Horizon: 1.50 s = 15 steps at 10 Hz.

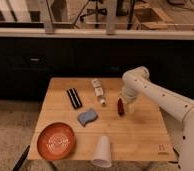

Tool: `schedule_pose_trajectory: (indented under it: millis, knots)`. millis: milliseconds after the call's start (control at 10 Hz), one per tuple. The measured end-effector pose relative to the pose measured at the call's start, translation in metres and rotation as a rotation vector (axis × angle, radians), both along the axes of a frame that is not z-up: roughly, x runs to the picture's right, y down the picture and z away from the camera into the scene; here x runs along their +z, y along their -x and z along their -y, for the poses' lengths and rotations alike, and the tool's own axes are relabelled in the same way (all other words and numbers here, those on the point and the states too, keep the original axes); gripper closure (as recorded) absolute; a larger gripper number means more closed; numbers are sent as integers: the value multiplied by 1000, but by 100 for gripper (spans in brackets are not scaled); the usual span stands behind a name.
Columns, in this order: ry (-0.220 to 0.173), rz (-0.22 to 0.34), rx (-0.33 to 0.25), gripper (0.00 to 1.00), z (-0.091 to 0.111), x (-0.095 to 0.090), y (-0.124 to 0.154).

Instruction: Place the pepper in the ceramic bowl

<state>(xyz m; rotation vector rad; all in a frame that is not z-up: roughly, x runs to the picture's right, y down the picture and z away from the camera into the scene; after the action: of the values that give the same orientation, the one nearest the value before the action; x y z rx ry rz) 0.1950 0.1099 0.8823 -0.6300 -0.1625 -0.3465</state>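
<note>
On the right half of the wooden table (140, 130) lies the pepper (120, 107). It is small, dark red and shiny, and it points away from the camera. It lies far from the ceramic bowl (56, 140).

Right over the pepper, just to its right, hangs the gripper (125, 104). Its fingers are spread wide and hold nothing. I cannot tell if they touch the pepper. The white arm (157, 97) comes in from the right side, bends at a round joint and reaches down to the table.

A little to the left of the pepper, toward the back of the table, lies a small white bottle (97, 90) on its side. It has a label, but the words on it are too small to read. Left of the bottle lies a long black thing (74, 98). In front of those two sits a blue sponge (87, 116).

The ceramic bowl is round and orange-red, with a pale pattern inside. It sits at the front left corner. A white cup (102, 151) lies tipped over at the front edge, to the right of the bowl.

Near the front right corner, the table has a small dark mark (161, 147) that cannot be read.
</note>
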Motion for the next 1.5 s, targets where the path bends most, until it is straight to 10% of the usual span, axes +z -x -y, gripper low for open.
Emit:
schedule_pose_trajectory:
  millis: [1500]
  knots:
    - [2,16,-20,20,1,3,1]
